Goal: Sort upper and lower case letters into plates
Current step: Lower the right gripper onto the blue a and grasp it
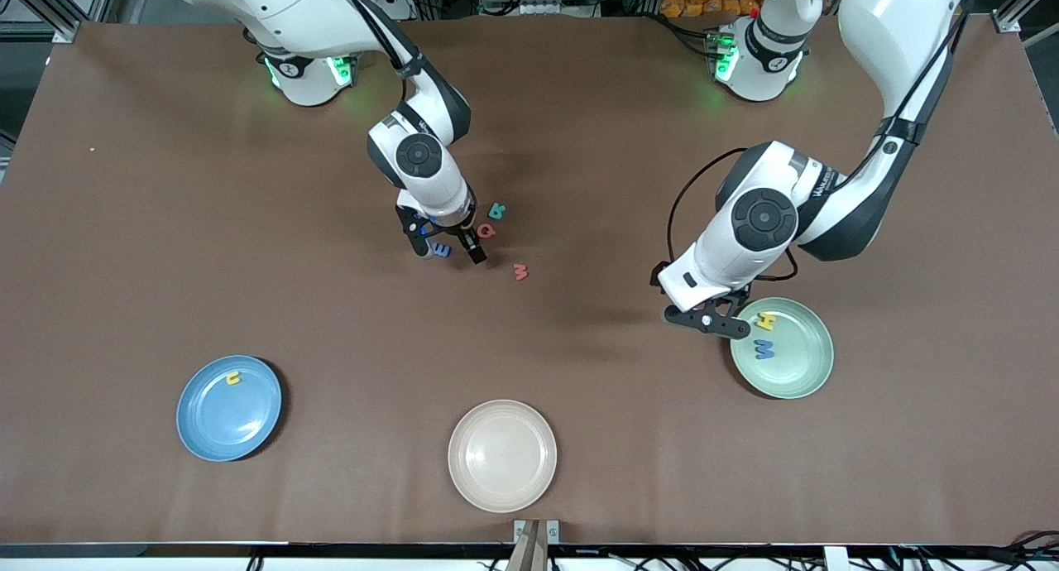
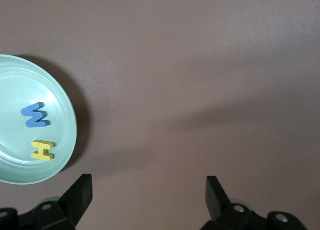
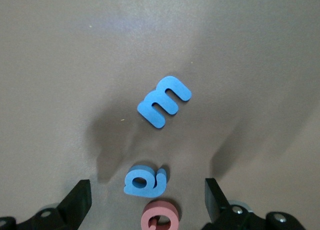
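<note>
Cream plate (image 1: pixel 502 455): nearest the front camera, mid-table, bare.

Blue plate (image 1: pixel 229 407): toward the right arm's end; holds one yellow letter (image 1: pixel 233 379) near its farther rim.

Mint plate (image 1: pixel 782 347): toward the left arm's end; holds a blue W (image 1: pixel 764 349) and, just farther, a yellow H (image 1: pixel 766 320).

Left gripper (image 1: pixel 718 323): over the table at the mint plate's edge, fingers spread wide, holding nothing.

Red letter (image 1: pixel 520 271): loose on the table, mid-table.

Right gripper (image 1: pixel 451 249): low over a blue m (image 3: pixel 164 101), fingers wide, holding nothing.

Blue g (image 3: pixel 145 180) and red round letter (image 1: pixel 486 230): just beside the m.

Teal letter (image 1: pixel 496 212): farthest, beside the red round letter.
</note>
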{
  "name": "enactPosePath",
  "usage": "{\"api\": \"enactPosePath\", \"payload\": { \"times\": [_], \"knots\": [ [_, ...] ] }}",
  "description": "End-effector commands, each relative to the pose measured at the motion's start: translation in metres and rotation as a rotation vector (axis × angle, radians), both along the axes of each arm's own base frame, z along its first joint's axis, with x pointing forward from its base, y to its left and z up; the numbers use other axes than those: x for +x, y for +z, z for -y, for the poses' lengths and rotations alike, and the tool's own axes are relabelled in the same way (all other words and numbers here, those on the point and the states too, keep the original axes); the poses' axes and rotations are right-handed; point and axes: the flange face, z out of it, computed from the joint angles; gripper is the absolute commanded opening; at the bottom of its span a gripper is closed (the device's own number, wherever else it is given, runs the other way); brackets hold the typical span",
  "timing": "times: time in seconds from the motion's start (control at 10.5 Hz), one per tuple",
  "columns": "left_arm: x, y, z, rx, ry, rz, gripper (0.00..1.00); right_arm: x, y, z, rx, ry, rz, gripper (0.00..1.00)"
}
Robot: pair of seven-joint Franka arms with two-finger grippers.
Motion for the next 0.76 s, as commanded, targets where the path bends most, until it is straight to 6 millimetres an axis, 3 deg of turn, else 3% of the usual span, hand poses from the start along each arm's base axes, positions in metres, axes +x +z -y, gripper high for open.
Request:
{"api": "enactPosePath", "payload": {
  "times": [0.0,0.67],
  "knots": [
    [-0.005,0.009,0.002,-0.005,0.011,-0.005,1.00,-0.002,-0.006,-0.004,0.004,-0.032,-0.002,1.00],
    [-0.009,0.015,0.018,-0.043,0.035,-0.015,1.00,0.003,-0.016,-0.005,-0.026,-0.048,0.023,1.00]
  ]
}}
